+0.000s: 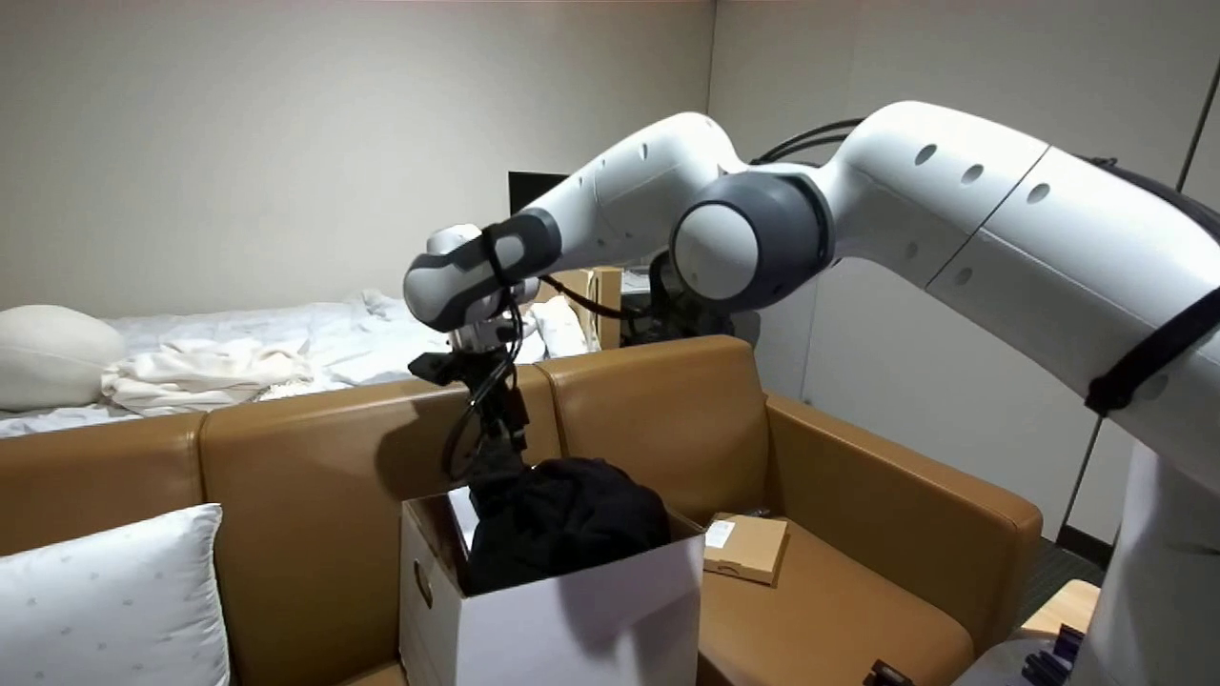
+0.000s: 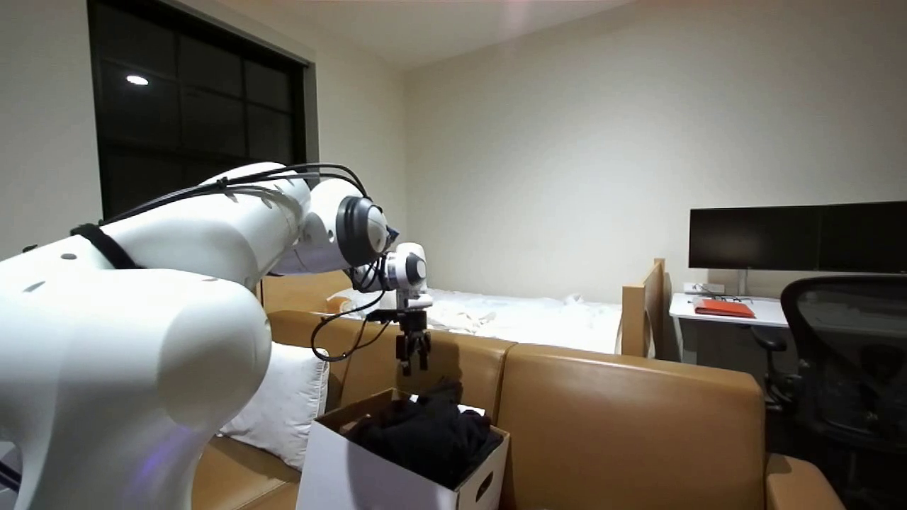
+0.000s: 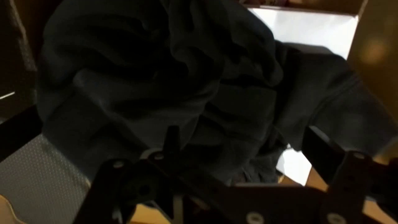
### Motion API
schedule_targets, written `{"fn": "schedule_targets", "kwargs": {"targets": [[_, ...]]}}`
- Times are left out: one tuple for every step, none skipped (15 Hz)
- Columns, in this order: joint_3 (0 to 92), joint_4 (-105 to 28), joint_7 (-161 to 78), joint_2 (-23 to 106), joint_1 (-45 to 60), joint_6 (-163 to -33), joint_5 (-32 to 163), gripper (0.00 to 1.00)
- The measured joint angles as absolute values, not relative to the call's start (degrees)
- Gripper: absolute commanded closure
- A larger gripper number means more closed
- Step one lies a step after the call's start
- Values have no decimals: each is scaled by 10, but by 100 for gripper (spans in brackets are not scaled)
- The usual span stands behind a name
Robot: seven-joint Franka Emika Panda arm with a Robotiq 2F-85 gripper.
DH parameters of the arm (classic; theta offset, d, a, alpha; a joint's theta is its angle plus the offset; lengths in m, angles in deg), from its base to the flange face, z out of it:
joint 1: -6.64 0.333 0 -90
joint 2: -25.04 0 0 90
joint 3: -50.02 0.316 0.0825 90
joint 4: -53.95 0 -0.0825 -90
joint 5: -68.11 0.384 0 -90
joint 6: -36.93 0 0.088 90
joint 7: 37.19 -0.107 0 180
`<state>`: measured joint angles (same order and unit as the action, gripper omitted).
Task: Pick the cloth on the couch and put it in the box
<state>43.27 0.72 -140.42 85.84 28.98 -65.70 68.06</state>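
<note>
Before a pale wall [image 2: 553,177], the tool [image 2: 415,364] hangs, fingers [image 3: 172,144] apart, presumably to leave the black cloth [image 2: 425,439] heaped in the box [image 1: 515,634].

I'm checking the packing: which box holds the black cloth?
The large white box, open on top; the small flat brown box on the couch appears closed.

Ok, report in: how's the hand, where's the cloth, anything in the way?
Hand open, above the black cloth, not gripping. Cloth heaped in the white cardboard box. Flat cardboard carton on the brown couch, not between them.
</note>
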Motion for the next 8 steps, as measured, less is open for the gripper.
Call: {"fn": "schedule_targets", "kwargs": {"targets": [[420, -6, -1404, 834, 297, -637, 662, 0], [407, -22, -1403, 809, 305, -610, 642, 0], [395, -39, -1401, 785, 312, -583, 622, 0], [383, -58, -1396, 761, 317, -560, 603, 0], [375, -80, -1386, 737, 320, -547, 585, 0], [366, -104, -1375, 714, 321, -540, 569, 0], [358, -129, -1358, 691, 321, -539, 550, 0], [351, -153, -1334, 669, 320, -540, 529, 0]]}}
